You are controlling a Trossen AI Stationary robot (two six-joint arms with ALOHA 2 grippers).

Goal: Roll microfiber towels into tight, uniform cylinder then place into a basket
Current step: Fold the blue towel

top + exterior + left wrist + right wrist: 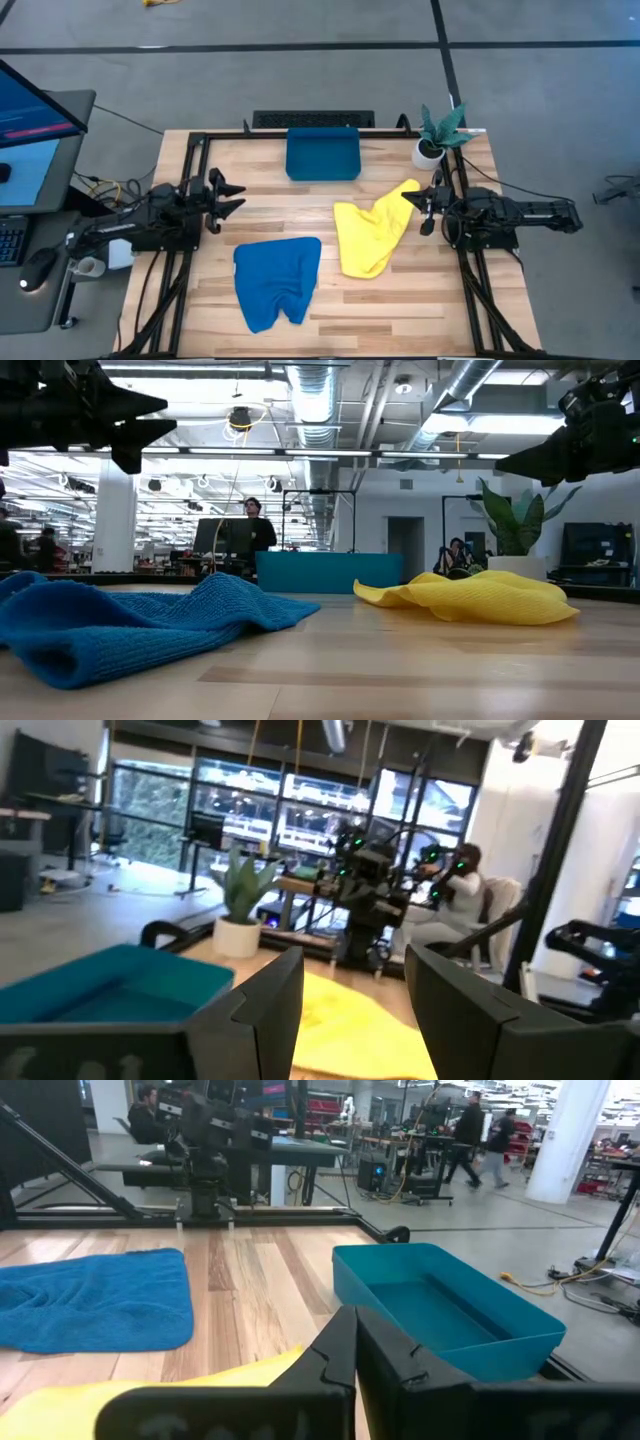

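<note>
Both towels loose on the counter, both arms lifted clear.

The blue towel (277,281) lies crumpled nearest, just ahead of the left pincer (236,196) and toward the front edge; that pincer hangs above the boards with fingers spread, gripping nothing. The yellow towel (371,236) lies rumpled farther on, one corner reaching up beside the right pincer (412,202), whose fingers are pressed together and empty. Beyond both pincers, the basket (322,174) sits empty at the far edge, a potted plant (436,131) behind the right pincer.
</note>
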